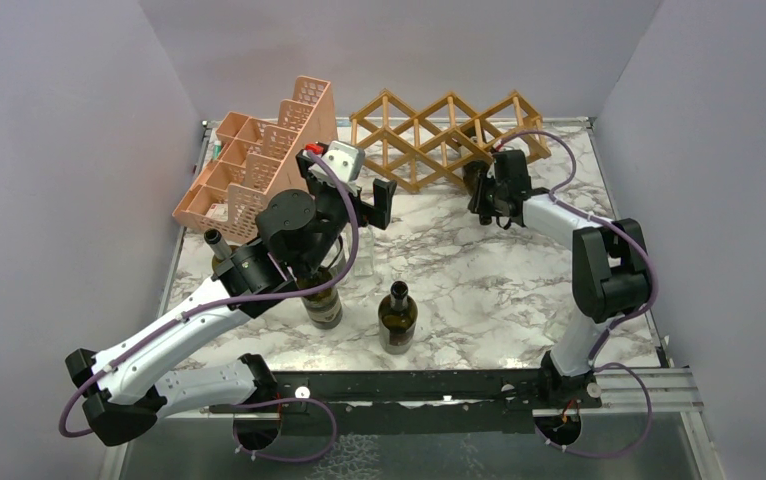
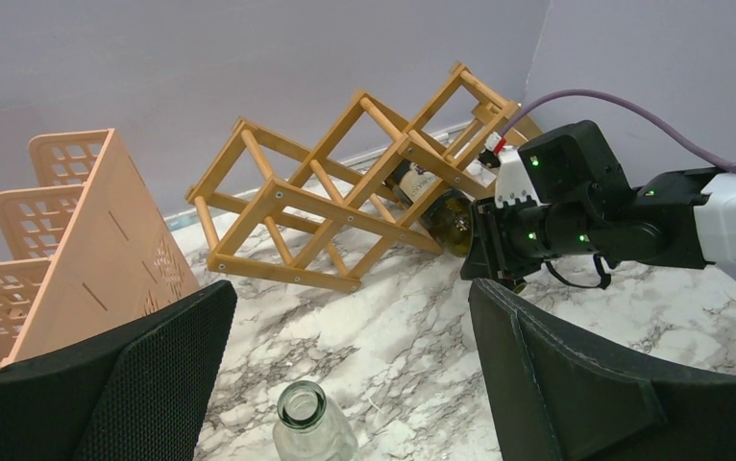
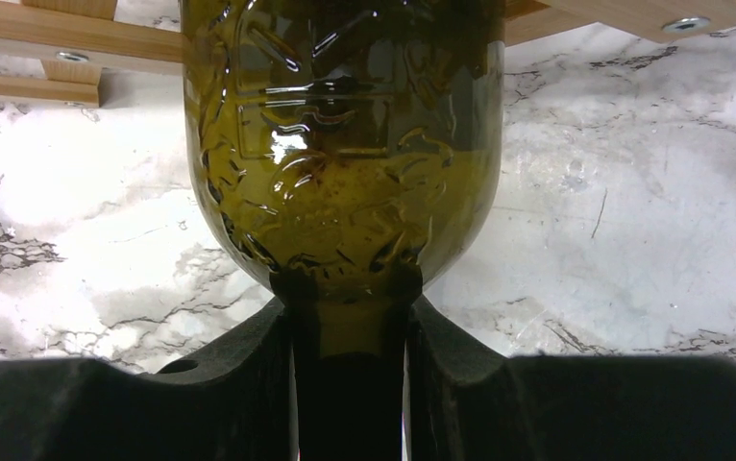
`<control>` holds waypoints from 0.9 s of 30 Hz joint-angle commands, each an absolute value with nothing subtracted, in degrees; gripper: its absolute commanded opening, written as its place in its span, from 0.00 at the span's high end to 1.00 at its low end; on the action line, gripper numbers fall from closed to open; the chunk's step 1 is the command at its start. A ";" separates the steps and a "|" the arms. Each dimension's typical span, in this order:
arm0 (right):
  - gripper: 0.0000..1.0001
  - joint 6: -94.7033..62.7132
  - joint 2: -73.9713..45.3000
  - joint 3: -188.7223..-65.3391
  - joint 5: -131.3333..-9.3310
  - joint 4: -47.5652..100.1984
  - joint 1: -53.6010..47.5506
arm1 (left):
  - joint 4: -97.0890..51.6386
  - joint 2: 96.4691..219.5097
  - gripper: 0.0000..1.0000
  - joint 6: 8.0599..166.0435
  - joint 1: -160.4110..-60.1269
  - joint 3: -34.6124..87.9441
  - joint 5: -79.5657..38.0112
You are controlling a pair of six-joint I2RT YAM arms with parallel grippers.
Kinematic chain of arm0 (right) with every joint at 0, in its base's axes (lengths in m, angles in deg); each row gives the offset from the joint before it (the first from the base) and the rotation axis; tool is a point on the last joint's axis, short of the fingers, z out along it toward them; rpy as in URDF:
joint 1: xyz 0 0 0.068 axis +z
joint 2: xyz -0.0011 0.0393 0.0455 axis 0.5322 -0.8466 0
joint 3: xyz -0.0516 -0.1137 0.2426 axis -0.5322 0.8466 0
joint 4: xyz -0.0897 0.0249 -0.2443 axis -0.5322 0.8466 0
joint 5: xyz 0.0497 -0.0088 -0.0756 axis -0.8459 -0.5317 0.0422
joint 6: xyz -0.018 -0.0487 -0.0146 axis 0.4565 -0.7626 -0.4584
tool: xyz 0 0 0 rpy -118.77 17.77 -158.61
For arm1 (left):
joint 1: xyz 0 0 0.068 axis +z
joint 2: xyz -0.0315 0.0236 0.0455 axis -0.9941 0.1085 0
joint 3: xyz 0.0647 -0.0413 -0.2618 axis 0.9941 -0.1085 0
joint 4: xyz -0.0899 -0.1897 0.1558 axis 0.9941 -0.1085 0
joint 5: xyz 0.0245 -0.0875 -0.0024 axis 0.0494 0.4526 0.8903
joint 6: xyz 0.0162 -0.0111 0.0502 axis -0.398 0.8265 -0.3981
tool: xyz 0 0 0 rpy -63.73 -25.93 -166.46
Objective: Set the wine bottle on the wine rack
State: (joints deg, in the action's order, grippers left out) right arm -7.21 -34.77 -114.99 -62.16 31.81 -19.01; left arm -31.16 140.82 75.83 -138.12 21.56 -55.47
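Observation:
The olive-green wine bottle [image 3: 345, 144] lies tilted, its body inside a lower opening of the golden wooden wine rack [image 1: 449, 135], and in the left wrist view the wine bottle [image 2: 438, 209] shows through the wine rack [image 2: 345, 192] slats. My right gripper [image 3: 350, 384] is shut on the bottle's neck, just in front of the rack's right part, where the right gripper [image 1: 489, 195] shows from above. My left gripper [image 1: 364, 208] hangs open in front of the rack's left end. A clear glass bottle [image 2: 311, 427] stands low between its wide fingers [image 2: 134, 375], touching neither.
A pink perforated organizer [image 1: 259, 165] stands at the back left beside the rack. Dark bottles stand upright on the marble table: one [image 1: 397, 318] near the front centre, one [image 1: 321, 298] under my left arm, one [image 1: 217, 245] at the left.

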 commanded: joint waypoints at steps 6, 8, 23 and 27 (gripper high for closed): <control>0.66 -2.18 -38.02 -120.87 -63.29 26.19 -19.41 | -31.89 139.13 0.03 75.47 -138.23 23.17 -56.37; 0.61 -0.92 -38.31 -120.87 -62.98 25.11 -19.41 | -31.97 139.10 0.03 75.47 -138.20 23.24 -56.46; 0.23 -1.20 -29.95 -121.60 -63.87 32.22 -19.41 | -32.15 139.31 0.03 75.38 -138.20 23.43 -55.79; 0.23 -1.13 -25.19 -122.27 -59.47 40.32 -19.41 | -32.24 139.12 0.03 75.43 -138.23 23.33 -55.65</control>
